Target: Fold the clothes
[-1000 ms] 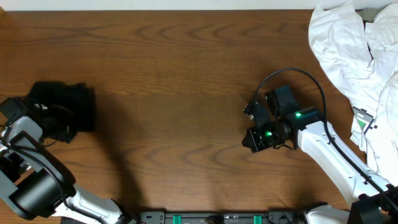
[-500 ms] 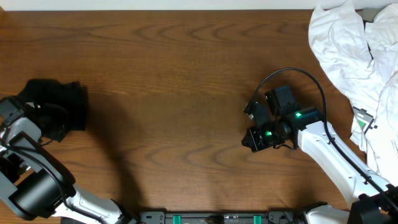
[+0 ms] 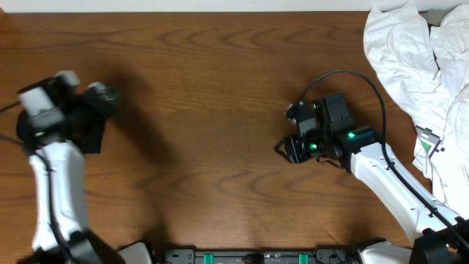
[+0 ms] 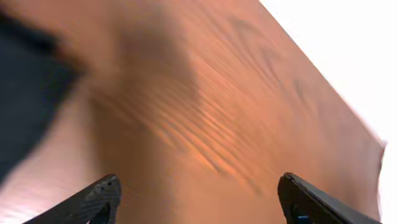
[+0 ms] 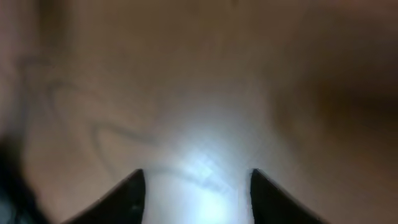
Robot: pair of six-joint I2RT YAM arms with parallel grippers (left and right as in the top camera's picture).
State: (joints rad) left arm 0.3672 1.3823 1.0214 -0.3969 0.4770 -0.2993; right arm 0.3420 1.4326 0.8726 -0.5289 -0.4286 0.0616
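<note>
- The black garment [image 3: 88, 130] lies at the far left of the counter [image 3: 205, 88] as a compact dark bundle. The left arm [image 3: 51, 169] covers part of it, so the quality of the fold cannot be confirmed.
- Judgement: the compact outline and the position out at the counter's edge suggest a piece set aside as finished, clear of the central working area.
- The left gripper [image 4: 196, 199] is released. In the left wrist view its two fingertips stand wide apart with only bare wood between them, and the garment shows at the left edge of that view, apart from both tips.
- The right gripper [image 5: 196, 193] is also released. Its tips are spread over bare counter near the centre-right, well apart from the black garment, and it holds nothing.
- The white garments [image 3: 410, 66] are heaped at the far right corner. Judgement: this keeps them out of both grippers' working zone.
- Count: one black garment, two arms and two grippers, both empty. There is one white heap, and the number of pieces in it cannot be determined.
</note>
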